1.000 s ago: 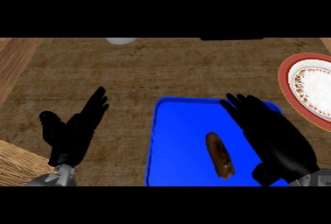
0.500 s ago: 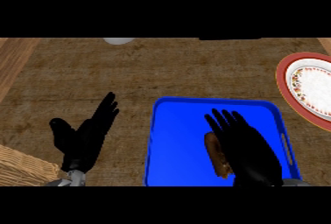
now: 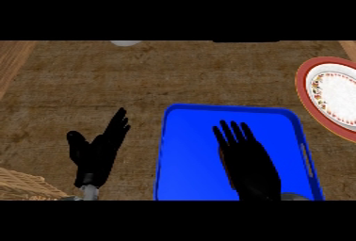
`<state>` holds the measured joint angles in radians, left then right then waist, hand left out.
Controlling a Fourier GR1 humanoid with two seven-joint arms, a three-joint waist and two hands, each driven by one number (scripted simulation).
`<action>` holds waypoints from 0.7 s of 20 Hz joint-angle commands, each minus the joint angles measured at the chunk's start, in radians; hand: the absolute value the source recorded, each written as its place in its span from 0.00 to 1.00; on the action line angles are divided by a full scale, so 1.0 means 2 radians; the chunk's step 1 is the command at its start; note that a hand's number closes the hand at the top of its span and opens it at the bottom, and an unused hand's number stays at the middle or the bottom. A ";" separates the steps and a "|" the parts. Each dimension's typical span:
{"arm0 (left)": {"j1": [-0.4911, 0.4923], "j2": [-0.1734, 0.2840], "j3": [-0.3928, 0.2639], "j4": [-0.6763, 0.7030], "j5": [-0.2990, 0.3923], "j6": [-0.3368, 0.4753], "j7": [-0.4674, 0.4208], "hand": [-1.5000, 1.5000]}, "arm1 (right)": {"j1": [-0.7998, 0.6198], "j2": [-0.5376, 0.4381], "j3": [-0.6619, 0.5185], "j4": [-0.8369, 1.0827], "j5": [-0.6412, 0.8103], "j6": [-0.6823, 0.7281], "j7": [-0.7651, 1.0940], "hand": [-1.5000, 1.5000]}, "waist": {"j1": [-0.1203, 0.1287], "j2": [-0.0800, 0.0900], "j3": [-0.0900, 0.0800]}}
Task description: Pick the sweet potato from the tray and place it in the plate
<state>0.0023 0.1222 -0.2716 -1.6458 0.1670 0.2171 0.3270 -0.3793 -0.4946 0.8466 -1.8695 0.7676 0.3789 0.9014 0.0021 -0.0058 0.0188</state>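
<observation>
Sweet potato hidden; my right hand (image 3: 246, 160) lies flat, fingers straight, over the blue rectangular tray (image 3: 191, 155). Left hand (image 3: 97, 153) rests open, left of it.

You can't see the sweet potato — the black right hand (image 3: 246, 160) covers that part of the blue plastic tray (image 3: 188, 141) — and the red-rimmed white plate (image 3: 332, 94) is cut off at the right edge.

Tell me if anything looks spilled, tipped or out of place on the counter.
Nothing stands out. The blue rectangular tray lies flat, the red-rimmed round plate sits at the right edge, and the right robot hand is spread open over the tray, hiding whatever lies under it.
</observation>
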 commanded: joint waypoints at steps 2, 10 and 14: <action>0.041 0.027 0.034 0.084 0.008 -0.038 -0.071 0.50 | 0.003 0.021 0.008 0.047 0.045 -0.013 0.007 0.00 | 0.002 0.004 -0.010; 0.017 0.025 0.053 0.092 0.004 -0.050 -0.049 0.50 | 0.013 0.055 -0.028 0.107 0.076 0.010 -0.053 0.00 | 0.001 0.003 -0.009; -0.004 0.017 0.060 0.110 0.005 -0.055 -0.049 0.50 | 0.004 0.072 -0.039 0.167 0.091 0.004 -0.083 0.00 | 0.001 0.004 -0.009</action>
<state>0.0141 0.1766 -0.1457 -1.4843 0.1948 0.1036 0.2087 -0.3490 -0.3731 0.8056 -1.6331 0.9254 0.3834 0.7999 0.0035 -0.0049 0.0039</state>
